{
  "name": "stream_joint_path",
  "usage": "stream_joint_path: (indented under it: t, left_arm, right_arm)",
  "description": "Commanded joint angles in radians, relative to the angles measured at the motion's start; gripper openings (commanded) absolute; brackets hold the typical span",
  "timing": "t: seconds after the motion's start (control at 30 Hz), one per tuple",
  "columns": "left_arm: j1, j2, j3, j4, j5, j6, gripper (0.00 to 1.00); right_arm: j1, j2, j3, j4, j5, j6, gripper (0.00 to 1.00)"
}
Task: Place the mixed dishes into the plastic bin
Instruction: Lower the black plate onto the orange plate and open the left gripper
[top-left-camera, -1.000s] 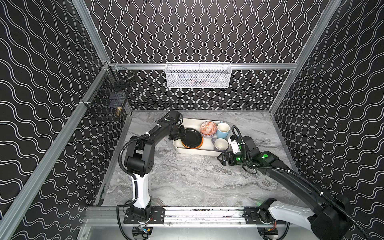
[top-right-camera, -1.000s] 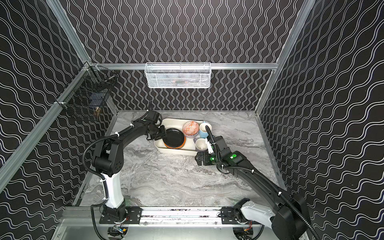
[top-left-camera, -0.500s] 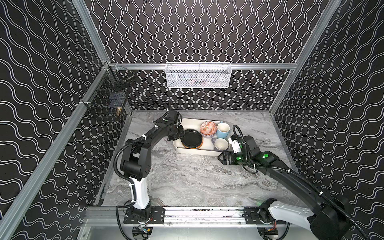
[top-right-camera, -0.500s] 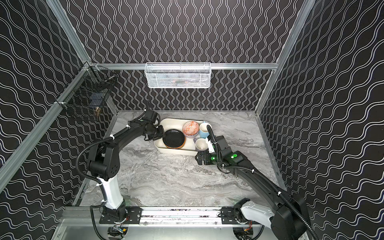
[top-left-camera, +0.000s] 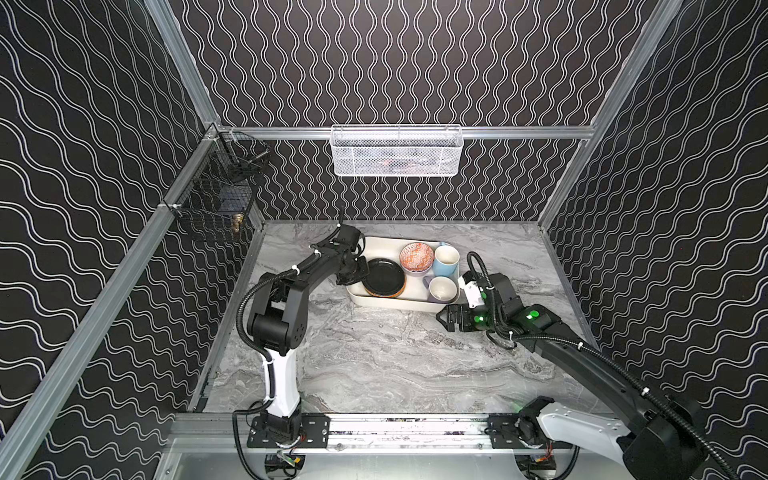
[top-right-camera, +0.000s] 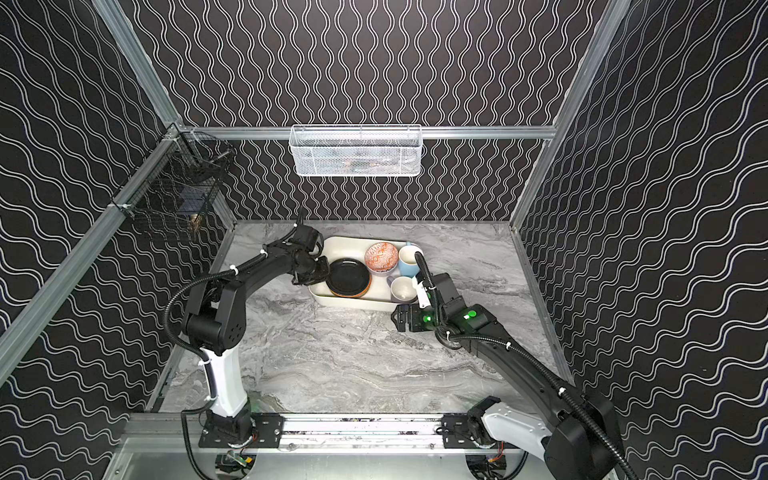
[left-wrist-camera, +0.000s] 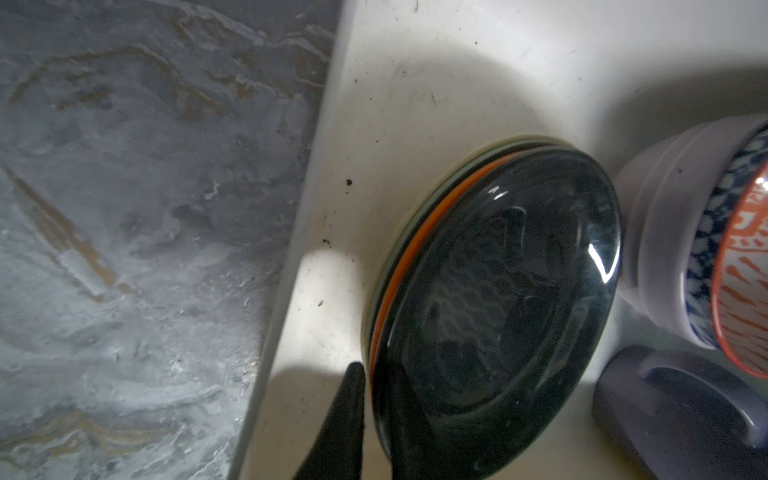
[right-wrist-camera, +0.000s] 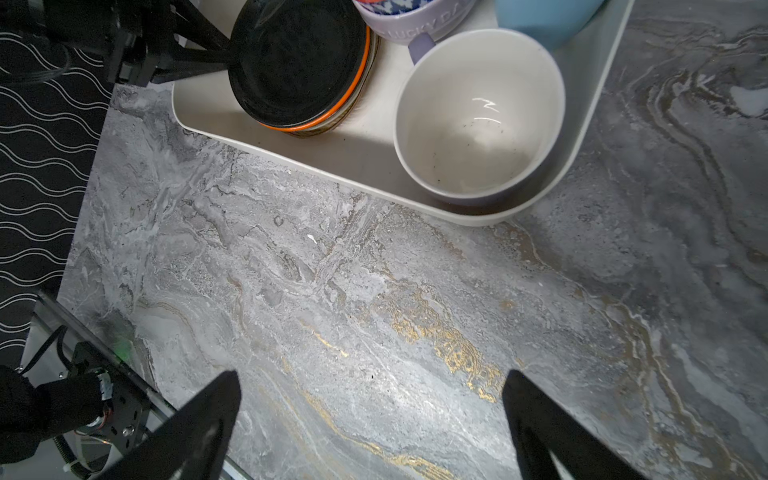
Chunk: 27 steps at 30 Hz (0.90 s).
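The cream plastic bin (top-left-camera: 395, 305) (top-right-camera: 353, 303) lies at the back of the marble table. It holds a plate stack topped by the black plate (top-left-camera: 384, 274) (left-wrist-camera: 498, 299) (right-wrist-camera: 295, 62) with an orange plate's rim under it, the orange-white patterned bowl (top-left-camera: 416, 257) nested in the lavender bowl (left-wrist-camera: 665, 208), the light-blue mug (top-left-camera: 445, 259) and the lavender mug (top-left-camera: 442, 289) (right-wrist-camera: 478, 112). My left gripper (top-left-camera: 360, 270) (left-wrist-camera: 376, 370) is nearly closed, pinching the stack's rim at the bin's left end. My right gripper (top-left-camera: 442, 322) (right-wrist-camera: 372, 386) hovers wide open and empty in front of the bin's near right corner.
A white wire-mesh basket (top-left-camera: 397, 151) hangs on the back wall and a black wire basket (top-left-camera: 216, 195) on the left wall. Bare marble lies between the bin and the front rail (top-left-camera: 395, 428).
The left jaws have narrowed onto the plate rim and the left hand has moved slightly. The right arm has not moved.
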<state>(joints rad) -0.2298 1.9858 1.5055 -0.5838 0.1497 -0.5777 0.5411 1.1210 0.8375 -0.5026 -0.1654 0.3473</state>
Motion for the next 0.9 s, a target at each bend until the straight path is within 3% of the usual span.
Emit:
stream_joint_path:
  t: [0.0, 0.5, 0.6, 0.73, 0.87]
  left_arm:
    - [-0.002, 0.001, 0.007, 0.006, -0.009, 0.011, 0.17]
    - [-0.02, 0.017, 0.017, 0.013, 0.012, 0.004, 0.16]
    - [-0.019, -0.017, 0.001, 0.011, 0.012, 0.005, 0.27]
    - [-0.02, -0.098, -0.041, 0.01, -0.006, 0.006, 0.52]
    - [-0.02, -0.198, -0.126, 0.026, -0.013, 0.005, 0.61]
  right_arm:
    - [-0.001, -0.001, 0.002, 0.004, 0.01, -0.011, 1.0]
    - [-0.003, -0.026, -0.009, 0.007, 0.018, -0.007, 1.0]
    - [-0.002, -0.029, -0.005, -0.003, 0.02, -0.009, 1.0]
    - [-0.003, -0.024, 0.001, -0.01, 0.016, -0.007, 1.0]
    - [-0.003, -0.027, 0.006, -0.02, 0.009, -0.011, 0.99]
